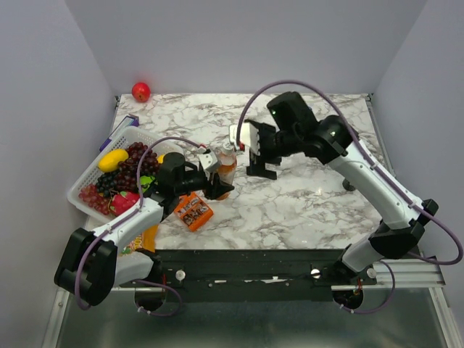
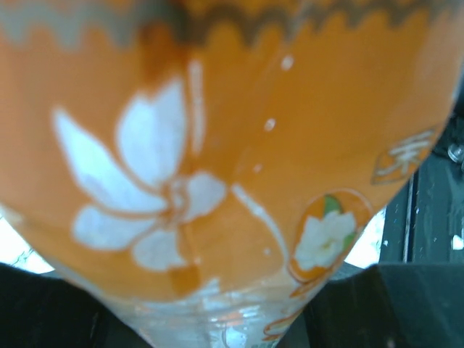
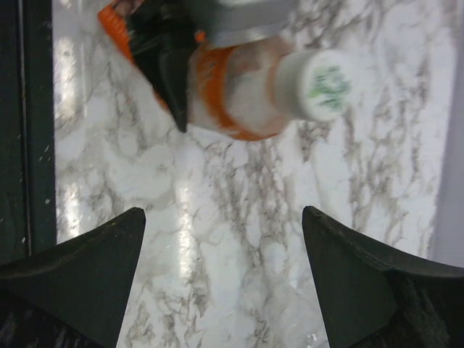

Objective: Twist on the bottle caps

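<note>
Orange bottle (image 1: 226, 172) is being held up above the middle of the desk (image 1: 312, 196), and we're seeing the left claw (image 1: 217, 183) clamping around its body; its orange side is filling the left wrist view. Whitish cap (image 3: 322, 83) is sitting on the neck and looking square, but we're not able to tell how tight it is. Right claw (image 3: 223, 217) is hanging near the cap with fingers wide apart, gripping nothing. We're judging this bottle as capped or nearly so, maybe with a final twist remaining. We're not making out the clear bottles or blue caps in any view, so we're counting those as not done. We're calling it about a third through at best. Fruit basket (image 1: 78, 197) is sitting at far left, not involved.
</note>
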Robot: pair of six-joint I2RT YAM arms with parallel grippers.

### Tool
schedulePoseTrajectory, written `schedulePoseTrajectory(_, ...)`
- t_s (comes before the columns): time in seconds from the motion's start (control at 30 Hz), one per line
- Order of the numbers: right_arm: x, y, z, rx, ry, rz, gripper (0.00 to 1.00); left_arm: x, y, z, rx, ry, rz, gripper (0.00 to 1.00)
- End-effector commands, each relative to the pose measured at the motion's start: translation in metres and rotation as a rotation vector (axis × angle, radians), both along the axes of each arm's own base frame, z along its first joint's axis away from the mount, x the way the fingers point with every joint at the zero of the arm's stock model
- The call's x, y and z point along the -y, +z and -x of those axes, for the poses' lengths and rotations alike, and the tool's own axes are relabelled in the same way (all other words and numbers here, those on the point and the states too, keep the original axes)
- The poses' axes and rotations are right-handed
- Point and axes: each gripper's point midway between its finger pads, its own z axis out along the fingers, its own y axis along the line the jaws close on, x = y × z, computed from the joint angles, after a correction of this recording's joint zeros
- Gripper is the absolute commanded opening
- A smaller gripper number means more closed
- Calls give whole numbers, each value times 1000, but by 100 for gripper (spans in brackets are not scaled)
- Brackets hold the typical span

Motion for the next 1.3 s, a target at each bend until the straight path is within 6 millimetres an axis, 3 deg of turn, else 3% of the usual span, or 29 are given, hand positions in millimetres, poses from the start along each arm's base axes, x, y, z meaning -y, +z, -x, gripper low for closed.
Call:
schedulePoseTrajectory(0.0, -27, 64, -16, 59, -27, -214, 97, 0, -9, 9, 21, -69, -51, 0)
schedulePoseTrajectory(0.1, -43, 84, -12, 109, 68, -312, 100, 2, -13, 13, 3, -86, -55, 0)
schedulePoseTrajectory(0.13, -47, 72, -9, 106, 109, -306, 100, 3, -12, 13, 4, -90, -53, 0)
schedulePoseTrajectory(0.2, -54, 77, 2, 130, 173, -352, 100, 5, -9, 14, 4, -99, -48, 0)
schedulePoseTrajectory(0.3, -68, 65, 7, 132, 239, -341, 100, 7, -5, 14, 13, -111, -47, 0)
schedulePoseTrajectory(0.5, -79, 46, 9, 122, 284, -301, 100, 9, 0, 14, 21, -143, -60, 0)
schedulePoseTrajectory(0.97, -50, 1, 8, 130, 248, -131, 100, 9, 16, 5, 3, -93, 0, 0)
schedulePoseTrajectory(1.27, -31, -12, 8, 131, 185, -77, 100, 4, 24, -10, -53, -3, 68, 0)
